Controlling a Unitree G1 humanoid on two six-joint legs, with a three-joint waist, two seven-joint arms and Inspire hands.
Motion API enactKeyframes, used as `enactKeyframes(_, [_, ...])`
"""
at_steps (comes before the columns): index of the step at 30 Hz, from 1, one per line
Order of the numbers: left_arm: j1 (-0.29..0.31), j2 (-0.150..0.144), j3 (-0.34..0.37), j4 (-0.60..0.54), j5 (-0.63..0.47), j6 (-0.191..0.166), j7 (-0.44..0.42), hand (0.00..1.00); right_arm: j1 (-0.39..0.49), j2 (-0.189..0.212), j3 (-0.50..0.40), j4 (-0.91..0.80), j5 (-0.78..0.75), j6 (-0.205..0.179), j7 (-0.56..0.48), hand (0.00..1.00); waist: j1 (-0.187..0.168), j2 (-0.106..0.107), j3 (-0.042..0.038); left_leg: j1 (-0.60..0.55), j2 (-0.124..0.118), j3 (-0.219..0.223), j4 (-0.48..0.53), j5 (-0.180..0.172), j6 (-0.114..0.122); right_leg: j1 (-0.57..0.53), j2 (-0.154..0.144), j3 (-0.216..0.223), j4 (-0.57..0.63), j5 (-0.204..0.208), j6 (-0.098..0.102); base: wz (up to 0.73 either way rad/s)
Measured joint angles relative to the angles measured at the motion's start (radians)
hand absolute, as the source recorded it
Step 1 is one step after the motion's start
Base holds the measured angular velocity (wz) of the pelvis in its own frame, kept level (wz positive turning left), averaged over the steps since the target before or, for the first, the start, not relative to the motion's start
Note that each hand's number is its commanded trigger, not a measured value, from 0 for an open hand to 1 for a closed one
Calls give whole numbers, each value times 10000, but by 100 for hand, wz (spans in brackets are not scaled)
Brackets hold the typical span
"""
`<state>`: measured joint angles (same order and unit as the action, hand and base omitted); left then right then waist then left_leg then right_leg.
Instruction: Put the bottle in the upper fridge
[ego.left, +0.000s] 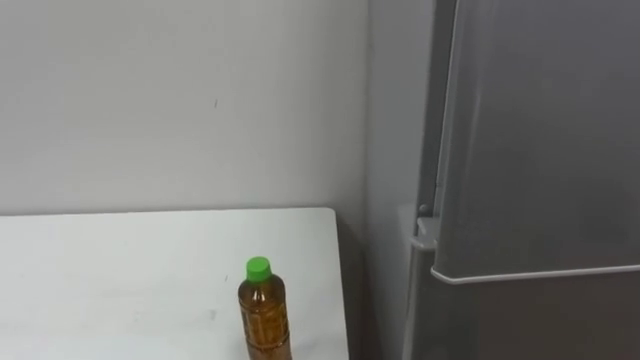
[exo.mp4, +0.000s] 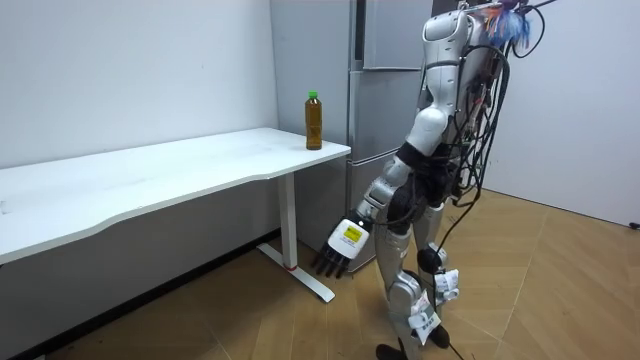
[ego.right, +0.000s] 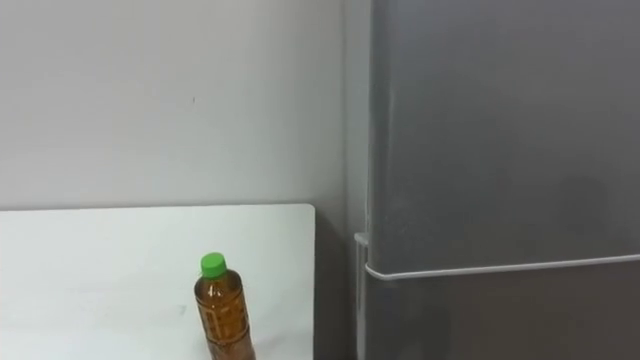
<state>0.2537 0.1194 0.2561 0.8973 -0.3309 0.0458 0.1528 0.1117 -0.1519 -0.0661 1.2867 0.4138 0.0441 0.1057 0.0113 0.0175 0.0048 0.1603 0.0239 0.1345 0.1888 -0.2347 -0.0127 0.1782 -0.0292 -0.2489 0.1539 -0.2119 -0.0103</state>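
bottle (ego.left: 264, 312) with a green cap stands upright near the right edge of the white table (ego.left: 120, 270), just left of the closed fridge (ego.left: 540, 150). left hand (exo.mp4: 345, 245) hangs at the robot's side, fingers loosely straight, holding nothing.

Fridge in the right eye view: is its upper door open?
No, the upper fridge door is shut flush, and the bottle stands on the table.
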Motion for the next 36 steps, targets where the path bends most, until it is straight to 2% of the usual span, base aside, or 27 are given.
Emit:
enactKeyframes(4, [-33,2,185,-774,-328,-142,172,0,-31,-13,-149,2,-325,-4,75,0,-7,-1,1,97,0,4,-13,0,0,116,5,10,-32,-14,10,0])
enactKeyframes(8, [-251,-1,497,-950,-422,-225,203,0,-40,4,-472,14,-741,-5,177,0,20,-10,-6,117,8,19,-11,0,0,104,23,31,-29,-13,9,-1])
enactKeyframes(13, [-329,29,820,-3091,-574,-299,666,0,-85,-6,-561,-44,-1048,-7,316,0,277,-32,-47,174,9,11,-11,0,0,99,16,66,-2,-10,6,-3])
enactKeyframes(14, [-351,51,854,-3272,-621,-345,709,0,-137,-9,-562,-31,-1063,-9,363,0,288,-77,-24,168,7,2,-9,0,0,97,11,52,4,-10,6,0])
enactKeyframes(15, [-424,75,948,-3558,-704,-417,742,0,-208,-13,-565,-28,-1100,-22,446,0,297,-26,-52,163,3,-1,2,0,0,94,0,41,4,-10,7,0])
enactKeyframes(19, [-435,77,1067,-4468,-710,-456,870,0,-212,-48,-569,-17,-1115,-3,618,0,316,-27,-71,162,4,-7,6,0,0,106,2,-10,-4,-9,8,0])
enactKeyframes(22, [-435,77,1104,-5306,-743,-448,1085,0,-195,-48,-581,-35,-1093,6,601,0,394,-83,-100,164,13,-14,7,0,-1,112,15,-27,-2,-8,5,1])
enactKeyframes(28, [-450,84,1139,-7088,-740,-472,1231,0,-253,-52,-662,-41,-1104,-16,641,0,424,-72,-88,170,1,-56,6,0,0,137,9,-2,-20,-8,7,0])
enactKeyframes(32, [-460,84,1140,-7545,-696,-472,1250,0,-247,-51,-662,-35,-1126,-14,671,0,383,-10,-74,69,1,-86,24,-1,0,108,9,-22,-25,-8,7,2])
enactKeyframes(36, [-463,117,1156,-9055,-702,-475,1304,0,-246,-55,-665,-64,-1130,-11,716,0,325,-16,-55,-22,-2,-145,38,0,0,-17,11,-48,-10,-8,5,3])
